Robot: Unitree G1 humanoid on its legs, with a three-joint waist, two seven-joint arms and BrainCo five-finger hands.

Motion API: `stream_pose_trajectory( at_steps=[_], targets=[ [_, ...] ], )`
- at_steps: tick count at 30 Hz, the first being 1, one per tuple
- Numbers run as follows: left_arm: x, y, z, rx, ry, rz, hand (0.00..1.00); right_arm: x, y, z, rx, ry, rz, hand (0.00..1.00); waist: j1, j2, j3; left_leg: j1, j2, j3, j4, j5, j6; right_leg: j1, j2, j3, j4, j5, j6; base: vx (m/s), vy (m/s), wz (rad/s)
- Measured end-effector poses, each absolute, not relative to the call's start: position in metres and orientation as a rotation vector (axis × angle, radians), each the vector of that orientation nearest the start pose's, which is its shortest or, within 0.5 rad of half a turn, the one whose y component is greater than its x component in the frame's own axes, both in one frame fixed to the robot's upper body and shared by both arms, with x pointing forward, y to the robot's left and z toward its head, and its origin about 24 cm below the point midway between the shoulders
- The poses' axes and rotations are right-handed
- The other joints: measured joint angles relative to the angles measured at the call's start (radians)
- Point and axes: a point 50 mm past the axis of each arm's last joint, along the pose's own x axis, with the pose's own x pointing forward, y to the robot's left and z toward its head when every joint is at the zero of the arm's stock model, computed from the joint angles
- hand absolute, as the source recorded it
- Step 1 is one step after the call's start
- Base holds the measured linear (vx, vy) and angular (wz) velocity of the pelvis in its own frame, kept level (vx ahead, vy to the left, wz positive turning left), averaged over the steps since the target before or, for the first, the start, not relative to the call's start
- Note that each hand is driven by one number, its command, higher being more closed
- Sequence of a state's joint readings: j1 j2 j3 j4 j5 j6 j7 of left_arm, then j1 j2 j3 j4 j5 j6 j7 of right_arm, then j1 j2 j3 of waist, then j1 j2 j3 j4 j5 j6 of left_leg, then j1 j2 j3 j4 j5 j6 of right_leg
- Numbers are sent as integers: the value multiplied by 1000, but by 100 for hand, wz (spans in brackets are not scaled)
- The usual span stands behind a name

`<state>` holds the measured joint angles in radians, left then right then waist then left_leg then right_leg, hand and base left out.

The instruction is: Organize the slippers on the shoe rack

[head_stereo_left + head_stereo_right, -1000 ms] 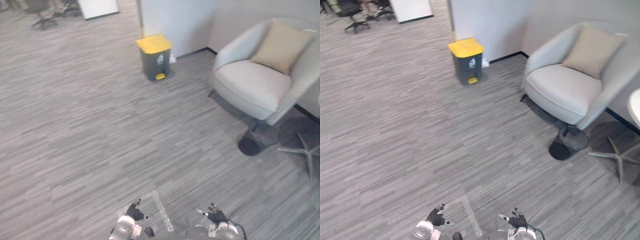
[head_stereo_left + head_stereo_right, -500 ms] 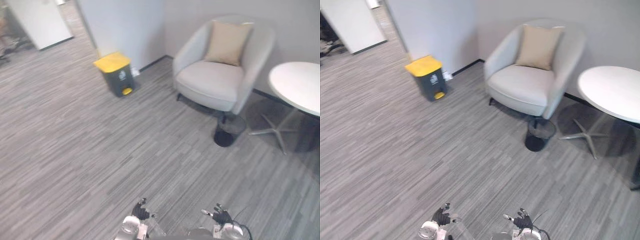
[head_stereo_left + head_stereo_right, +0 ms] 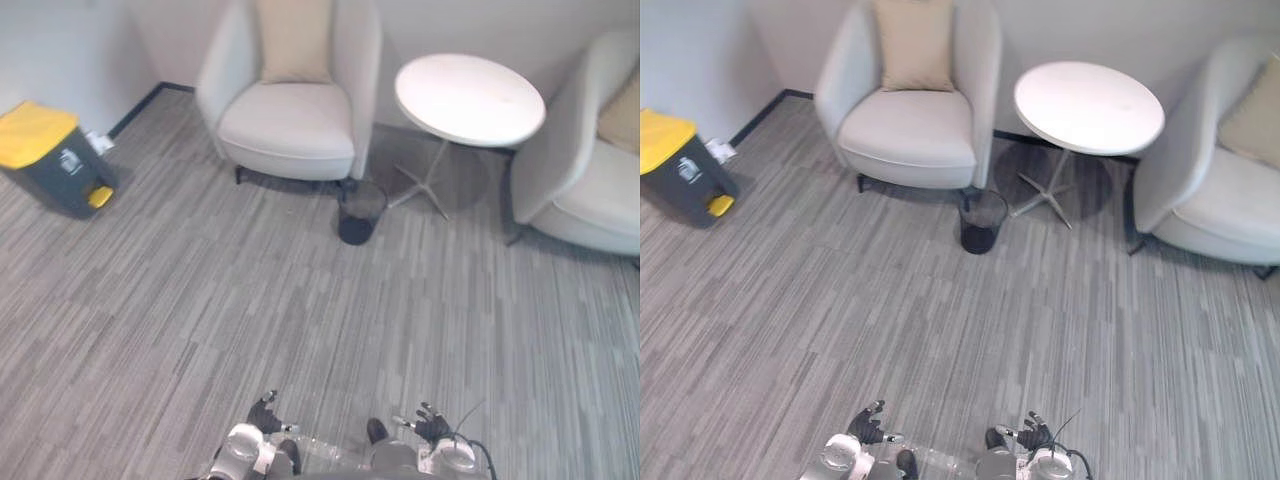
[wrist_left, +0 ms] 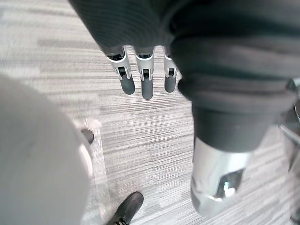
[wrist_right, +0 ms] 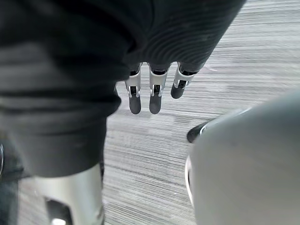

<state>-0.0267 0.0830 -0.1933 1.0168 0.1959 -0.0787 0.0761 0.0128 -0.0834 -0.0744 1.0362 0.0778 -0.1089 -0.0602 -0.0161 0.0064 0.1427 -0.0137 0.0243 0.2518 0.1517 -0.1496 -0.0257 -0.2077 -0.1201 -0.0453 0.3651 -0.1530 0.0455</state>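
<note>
Left eye view: a grey striped carpet floor [image 3: 250,310] with a pale grey upholstered armchair [image 3: 290,120], a round white desk [image 3: 470,98] and a small black wire bin [image 3: 358,212]; slippers and shoe rack are out of sight, so progress cannot be judged.

Left wrist view: the left hand [image 4: 145,75] hangs relaxed, holding nothing.

Right wrist view: the right hand [image 5: 154,89] likewise, fingers straight.

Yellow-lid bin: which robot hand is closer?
Left. The left robot hand hangs low by the robot's body on the same side as the bin, which stands far ahead to the left. The right robot hand hangs farther right, so farther away.
</note>
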Motion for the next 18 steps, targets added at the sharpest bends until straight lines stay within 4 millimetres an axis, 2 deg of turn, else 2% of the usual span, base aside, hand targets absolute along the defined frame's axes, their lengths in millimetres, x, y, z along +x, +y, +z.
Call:
stream_pose_trajectory(
  at_steps=[1,2,4,5,7,10,13,18],
  targets=[
    [150,155,-144,379,886,-178,0,133,-195,-148,-3,931,-209,0,0,-4,2,20,-12,17,-9,-2,1,5,-10,-33,5,-16,-7,-73,-49,-57],
    [150,154,-145,375,888,-176,0,132,-197,-148,-7,930,-212,0,1,5,6,35,-12,11,-12,-4,1,28,0,-36,-36,-8,-2,-56,-43,-39],
    [146,147,-146,348,894,-180,0,127,-201,-149,-13,945,-226,0,3,36,-11,42,11,-2,-30,-8,-5,80,46,-31,-154,59,-10,-58,-27,-27],
    [147,146,-146,345,893,-181,0,125,-201,-150,-13,954,-225,0,5,35,-11,51,25,6,-37,-9,-9,108,64,-17,-218,91,-15,-101,-40,-42],
    [141,149,-148,342,913,-168,0,124,-199,-151,-8,961,-225,0,15,26,-19,49,47,30,-43,-21,-25,130,89,2,-303,143,-17,-85,-49,-53],
    [137,152,-150,339,933,-157,0,113,-200,-154,29,984,-267,0,19,-3,-25,54,54,34,-48,-13,-48,176,104,22,-417,216,-28,-23,-54,-30],
    [137,151,-150,291,938,-125,0,106,-208,-155,42,995,-315,0,16,2,-28,90,50,24,-56,0,-49,216,110,21,-455,236,-38,30,-29,-4],
    [139,159,-150,227,943,-57,0,102,-210,-157,55,1013,-342,0,19,6,-38,103,54,-6,-63,4,-54,234,120,16,-461,233,-40,32,-39,9]
  ],
)
